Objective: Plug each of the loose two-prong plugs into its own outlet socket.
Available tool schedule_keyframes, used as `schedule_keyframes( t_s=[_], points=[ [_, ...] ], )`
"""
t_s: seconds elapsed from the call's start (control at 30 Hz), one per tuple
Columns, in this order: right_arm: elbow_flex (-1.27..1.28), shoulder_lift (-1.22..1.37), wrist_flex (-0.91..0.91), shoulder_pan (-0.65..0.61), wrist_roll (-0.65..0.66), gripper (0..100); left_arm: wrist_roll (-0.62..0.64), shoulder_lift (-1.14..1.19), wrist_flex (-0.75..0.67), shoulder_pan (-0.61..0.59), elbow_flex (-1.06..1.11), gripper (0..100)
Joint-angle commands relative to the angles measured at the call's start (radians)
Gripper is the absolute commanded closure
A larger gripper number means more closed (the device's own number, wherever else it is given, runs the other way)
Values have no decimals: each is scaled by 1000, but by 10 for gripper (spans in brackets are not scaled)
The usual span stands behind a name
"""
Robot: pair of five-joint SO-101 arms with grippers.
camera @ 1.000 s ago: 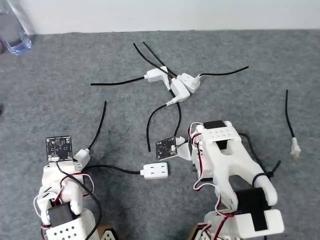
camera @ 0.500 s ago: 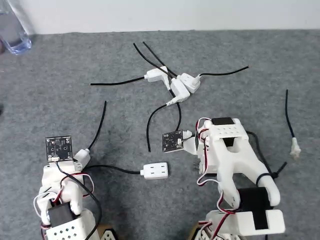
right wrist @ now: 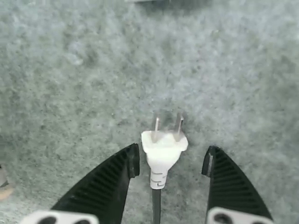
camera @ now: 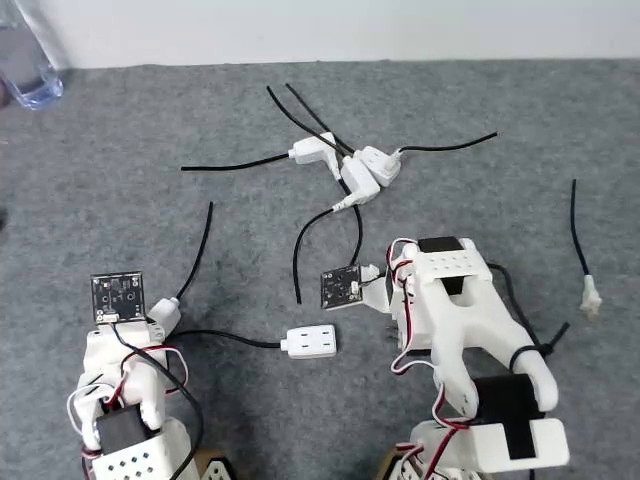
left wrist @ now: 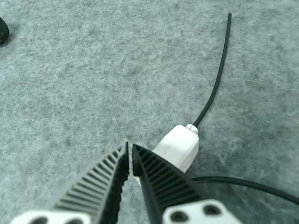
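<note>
Straddling a loose plug (right wrist: pixel 163 145), right gripper (right wrist: pixel 171 157)

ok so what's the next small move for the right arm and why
Probably close the right pincer on the two-prong plug. Its fingers stand open on either side of the white plug body, which lies on the grey mat between them with its prongs pointing away, not yet gripped.

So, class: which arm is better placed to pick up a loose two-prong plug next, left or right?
Right, most likely. The right end effector is open around a two-prong plug. The left end effector is shut, with a white plug beside it, not in its grip.
</note>
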Motion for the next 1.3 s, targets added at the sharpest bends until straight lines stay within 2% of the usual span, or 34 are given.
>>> schedule_keyframes(
  t_s=[0.0,0.13,0.33,0.53,0.97,1.1,1.27],
  points=[
    [-3,-21,-1,-5,-9,769,2,-2,2,3,-4,987],
    [-2,-21,1,10,-8,771,2,-2,2,3,-4,987],
    [6,-19,1,8,-8,898,2,-2,2,3,-4,987],
    [20,-19,-5,8,-8,848,2,-2,2,3,-4,987],
    [40,-19,-8,-30,-17,847,2,-2,2,3,-4,987],
    [91,-19,-111,-71,-84,848,2,-2,2,3,-4,987],
    [98,-21,-117,-71,-87,849,2,-2,3,3,-4,987]
  ],
)
